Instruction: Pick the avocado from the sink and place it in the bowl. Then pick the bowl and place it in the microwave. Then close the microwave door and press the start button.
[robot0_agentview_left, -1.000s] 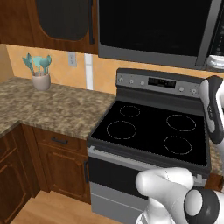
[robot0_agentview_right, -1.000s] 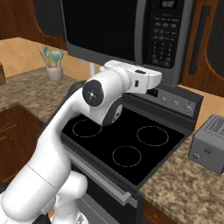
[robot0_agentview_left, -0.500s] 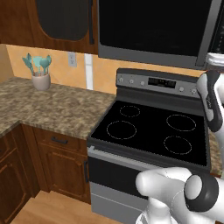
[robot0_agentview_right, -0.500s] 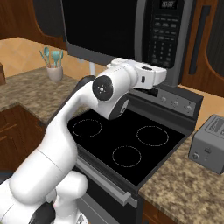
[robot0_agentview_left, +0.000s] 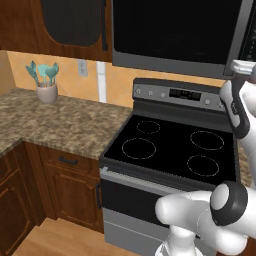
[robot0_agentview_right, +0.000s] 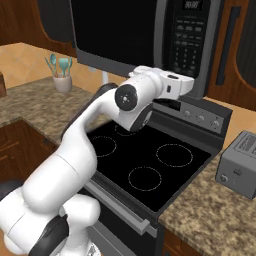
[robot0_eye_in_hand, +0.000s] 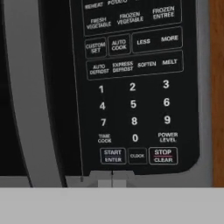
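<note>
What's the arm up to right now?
The arm is raised in front of the microwave, whose door is closed. The gripper, shut and holding nothing, points at the control strip, low near the START/ENTER button. The stove below has nothing on it. It looks about to press start.

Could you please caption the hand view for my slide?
Shut gripper faces the black microwave's control strip, just below its START/ENTER button.
</note>
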